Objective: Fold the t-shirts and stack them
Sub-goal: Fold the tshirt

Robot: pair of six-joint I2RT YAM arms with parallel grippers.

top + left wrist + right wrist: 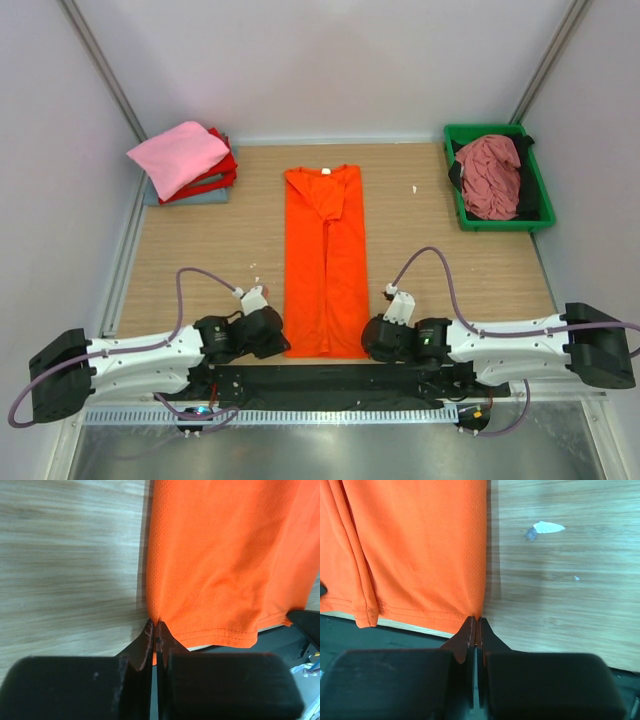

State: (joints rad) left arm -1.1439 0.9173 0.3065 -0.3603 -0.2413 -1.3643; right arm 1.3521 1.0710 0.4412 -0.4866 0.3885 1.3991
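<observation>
Clamped in left gripper: near hem corner of orange t-shirt, fingers pressed together, sliver of orange cloth between. Same at right gripper: closed tight on opposite hem corner. Ahead of and between both fingertip pairs: shirt flat on wooden table, sides folded inward, collar at far end. Far beyond left fingers: folded stack, light pink t-shirt over red t-shirt over grey-blue t-shirt. Far beyond right fingers: green tray, dusty rose t-shirt over black t-shirt inside.

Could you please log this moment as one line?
left gripper: shut on orange t-shirt hem corner | right gripper: shut on other hem corner | folded stack: far left | green tray: crumpled shirts
</observation>
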